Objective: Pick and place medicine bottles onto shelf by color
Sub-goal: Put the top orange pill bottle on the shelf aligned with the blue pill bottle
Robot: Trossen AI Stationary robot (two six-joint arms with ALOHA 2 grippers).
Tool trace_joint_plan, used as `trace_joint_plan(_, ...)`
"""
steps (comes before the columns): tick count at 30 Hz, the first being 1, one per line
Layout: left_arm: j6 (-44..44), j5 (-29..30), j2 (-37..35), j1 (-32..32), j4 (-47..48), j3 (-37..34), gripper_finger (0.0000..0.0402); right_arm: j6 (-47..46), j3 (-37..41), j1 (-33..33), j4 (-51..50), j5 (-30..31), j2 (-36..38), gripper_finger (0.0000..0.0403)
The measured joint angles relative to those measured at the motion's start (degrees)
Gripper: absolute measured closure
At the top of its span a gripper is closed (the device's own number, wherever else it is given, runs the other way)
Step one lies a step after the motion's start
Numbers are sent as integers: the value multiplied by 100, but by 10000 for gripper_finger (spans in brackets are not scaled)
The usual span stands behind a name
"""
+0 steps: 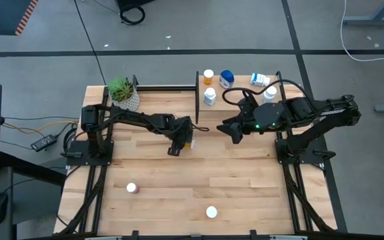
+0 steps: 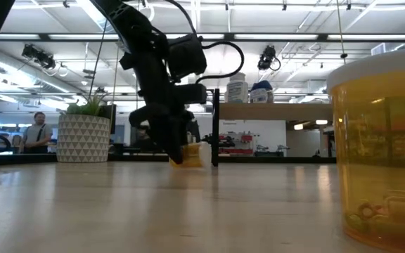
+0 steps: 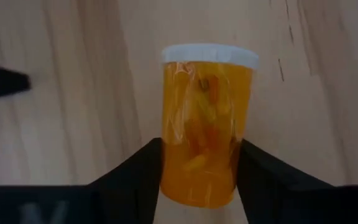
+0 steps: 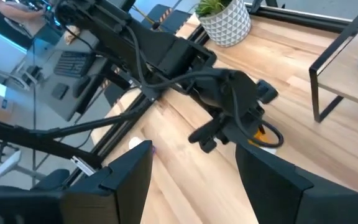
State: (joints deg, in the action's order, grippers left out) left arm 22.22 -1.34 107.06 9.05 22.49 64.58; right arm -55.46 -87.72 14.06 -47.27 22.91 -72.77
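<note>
An orange medicine bottle (image 3: 207,134) with a white cap rests on the wooden table near its middle, also seen in the low view (image 2: 194,154). My left gripper (image 3: 199,180) (image 1: 177,147) slants down over it and is shut on its body. My right gripper (image 1: 234,131) (image 4: 194,180) hangs open in the air to the right of it, holding nothing. The shelf (image 1: 242,93) stands at the far edge of the table. It carries an orange bottle (image 1: 209,75), a blue one (image 1: 227,79) and three white ones. My left gripper pinches the orange bottle's body between its two fingers, on the half away from the cap (image 3: 166,174). One finger (image 3: 132,180) lies on each side. They come slanting down from above. The bottle rests on the table, its cap end (image 3: 210,55) away from the fingers.
A potted plant (image 1: 123,93) stands at the far left by the shelf's end post. Two white-capped bottles (image 1: 132,188) (image 1: 211,212) stand on the near half of the table. Another orange bottle (image 2: 382,147) looms close in the low view.
</note>
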Motion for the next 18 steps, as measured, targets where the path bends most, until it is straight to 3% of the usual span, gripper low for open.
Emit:
trace_joint_plan(8,-1038,-414,-770,112,-308,2,199,168,0,0,-259,-477,0,164)
trace_joint_plan(18,-2830,-1297,-1637,160,-1569,9,206,1202,0,-55,-196,-52,0,164)
